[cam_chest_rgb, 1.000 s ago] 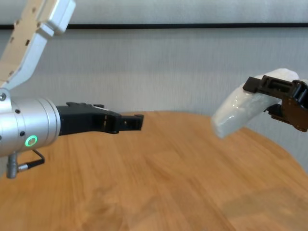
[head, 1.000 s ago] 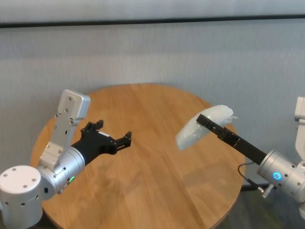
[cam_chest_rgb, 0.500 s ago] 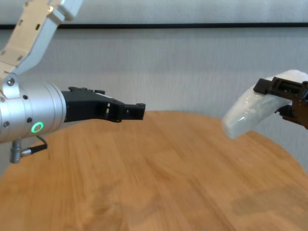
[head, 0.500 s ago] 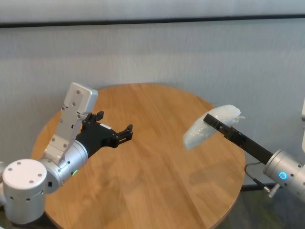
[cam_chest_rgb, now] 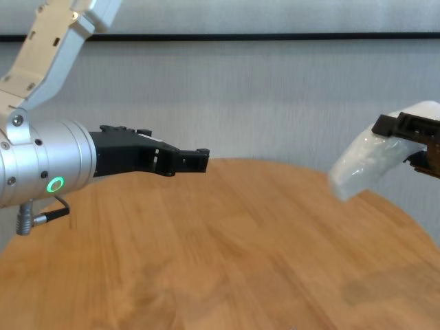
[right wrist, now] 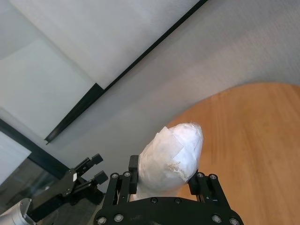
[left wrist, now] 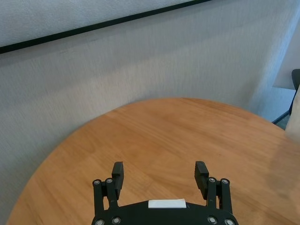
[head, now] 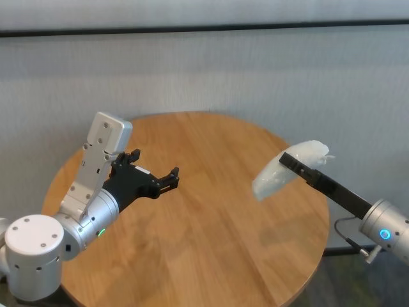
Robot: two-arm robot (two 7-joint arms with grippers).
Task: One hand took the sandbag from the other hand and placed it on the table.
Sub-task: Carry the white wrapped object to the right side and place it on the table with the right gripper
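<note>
Head view: the left end effector (head: 153,178), green-lit at the wrist, hovers over the left part of the round wooden desk (head: 204,243) with its fingers spread apart and nothing between them. Well apart, above the desk's right edge, the blue-lit right end effector (head: 299,164) is clamped on the white sandbag (head: 281,173), which hangs in the air, tilted, clear of the wood.

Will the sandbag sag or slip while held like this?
Probably floppy: the sandbag droops past the right end effector, shut on its middle. Its shiny plastic wrap looks slippery, so it may creep. Being soft, it should slump, not roll, on the table.
</note>
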